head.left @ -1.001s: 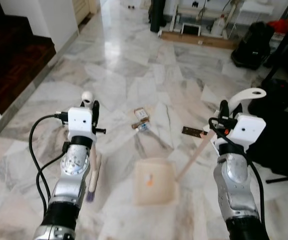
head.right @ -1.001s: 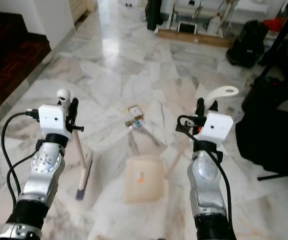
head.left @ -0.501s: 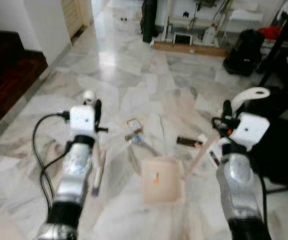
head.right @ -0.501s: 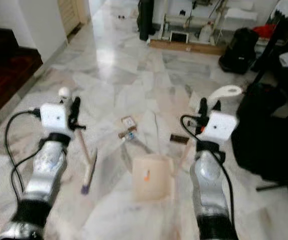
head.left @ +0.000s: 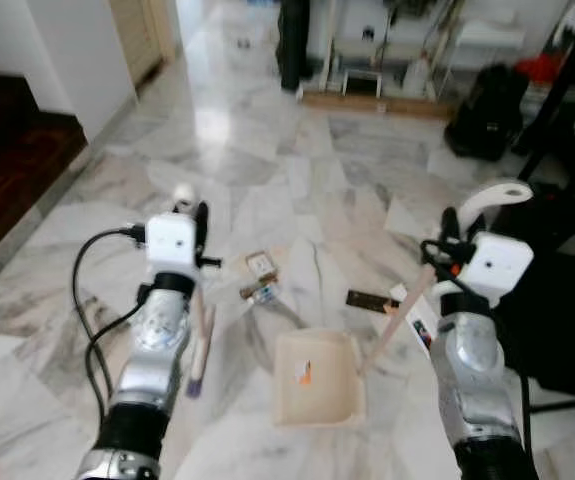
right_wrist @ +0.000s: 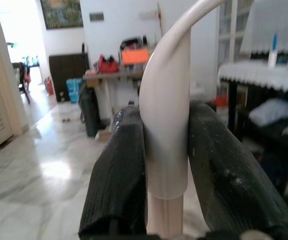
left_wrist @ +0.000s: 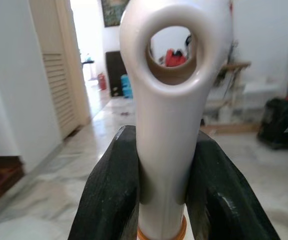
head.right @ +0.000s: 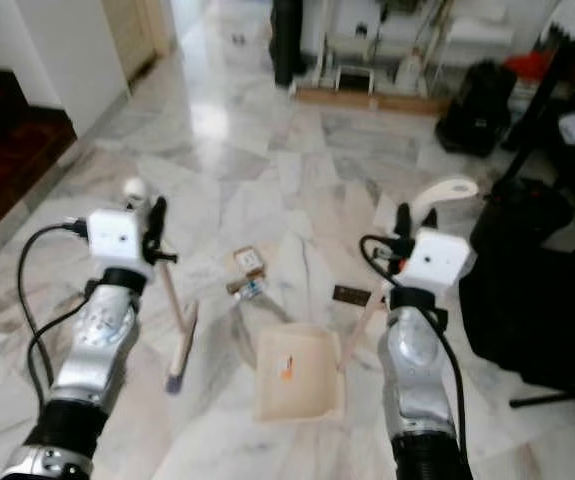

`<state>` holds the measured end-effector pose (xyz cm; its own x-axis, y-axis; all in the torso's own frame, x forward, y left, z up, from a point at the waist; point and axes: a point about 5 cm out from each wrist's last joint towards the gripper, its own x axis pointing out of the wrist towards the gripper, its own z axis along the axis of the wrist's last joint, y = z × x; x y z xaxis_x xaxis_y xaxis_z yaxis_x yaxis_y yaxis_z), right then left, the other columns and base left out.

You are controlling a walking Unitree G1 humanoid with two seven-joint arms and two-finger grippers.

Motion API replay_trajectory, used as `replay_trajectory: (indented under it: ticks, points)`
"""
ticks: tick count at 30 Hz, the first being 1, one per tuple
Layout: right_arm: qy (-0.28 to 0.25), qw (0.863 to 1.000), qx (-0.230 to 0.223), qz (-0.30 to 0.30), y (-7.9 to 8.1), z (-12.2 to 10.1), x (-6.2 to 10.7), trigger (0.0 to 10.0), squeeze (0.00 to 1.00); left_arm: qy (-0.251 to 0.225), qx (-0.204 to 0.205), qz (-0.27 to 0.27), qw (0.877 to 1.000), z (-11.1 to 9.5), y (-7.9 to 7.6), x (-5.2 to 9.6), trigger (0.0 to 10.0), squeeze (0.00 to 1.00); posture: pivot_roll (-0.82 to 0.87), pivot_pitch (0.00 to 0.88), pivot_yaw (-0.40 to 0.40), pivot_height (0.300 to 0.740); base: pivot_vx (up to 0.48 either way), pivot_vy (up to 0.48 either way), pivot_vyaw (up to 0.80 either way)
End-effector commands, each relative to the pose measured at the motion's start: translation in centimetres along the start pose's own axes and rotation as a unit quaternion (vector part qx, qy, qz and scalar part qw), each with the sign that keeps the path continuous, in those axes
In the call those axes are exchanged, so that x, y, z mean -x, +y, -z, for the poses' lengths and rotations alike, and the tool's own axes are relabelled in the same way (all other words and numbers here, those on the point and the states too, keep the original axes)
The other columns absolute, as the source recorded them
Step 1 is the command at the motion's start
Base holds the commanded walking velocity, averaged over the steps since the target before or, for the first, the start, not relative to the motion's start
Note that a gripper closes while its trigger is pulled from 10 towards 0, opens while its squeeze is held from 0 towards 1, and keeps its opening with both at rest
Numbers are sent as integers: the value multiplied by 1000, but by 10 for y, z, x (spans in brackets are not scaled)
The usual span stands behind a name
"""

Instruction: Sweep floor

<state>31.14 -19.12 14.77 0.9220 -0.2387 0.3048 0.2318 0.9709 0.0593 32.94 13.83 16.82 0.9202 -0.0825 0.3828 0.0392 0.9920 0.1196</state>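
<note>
My left gripper (head.left: pixel 196 215) is shut on the white handle of a broom (head.left: pixel 198 330), whose pale head with purple bristles rests on the marble floor by my left arm. The left wrist view has the broom handle (left_wrist: pixel 170 120) squeezed between both black fingers (left_wrist: pixel 111 195). My right gripper (head.left: pixel 448 222) is shut on the curved white handle of a dustpan (head.left: pixel 316 377). The cream pan lies flat on the floor between my arms, a small orange scrap inside. Litter lies beyond it: a small box (head.left: pixel 260 264), a wrapper (head.left: pixel 258 293) and a dark flat piece (head.left: pixel 371 300).
A black bag (head.left: pixel 564 320) and a dark stand leg lie close on my right. Dark wooden stairs (head.left: pixel 7 150) and a white wall are on the left. Shelving, a black bin and bags stand at the room's far end.
The camera has shifted, so the dustpan and litter sit differently in view. Both grippers still hold their handles; the broom head and pan remain on the floor.
</note>
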Motion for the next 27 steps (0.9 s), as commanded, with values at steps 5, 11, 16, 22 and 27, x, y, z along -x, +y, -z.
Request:
replay_trajectory:
  ticks: [5, 11, 16, 22, 27]
  points:
    - [-31, 999, -6, -4, 4, -12, -4, 10000, 0, -24, -6, -8, 1000, -10, 8, -5, 10000, 0, 70, 80, -60, 740, 317, 0, 0]
    - [-30, 1000, -7, -5, 4, -12, -5, 10000, 0, -23, -3, -10, 1000, -9, 8, -5, 10000, 0, 71, 85, -61, 740, 316, 0, 0]
    - [-30, 1000, -8, -5, 4, -12, -5, 10000, 0, -23, -4, -11, 1000, -10, 8, -5, 10000, 0, 73, 88, -60, 740, 299, 0, 0]
    - [-30, 999, -9, -4, 5, -12, -5, 10000, 0, -23, -6, -12, 1000, -10, 9, -5, 10000, 0, 73, 91, -58, 740, 295, 0, 0]
    - [-30, 999, -10, -4, 5, -12, -4, 10000, 0, -22, -4, -13, 1000, -10, 9, -5, 10000, 0, 72, 93, -57, 740, 297, 0, 0]
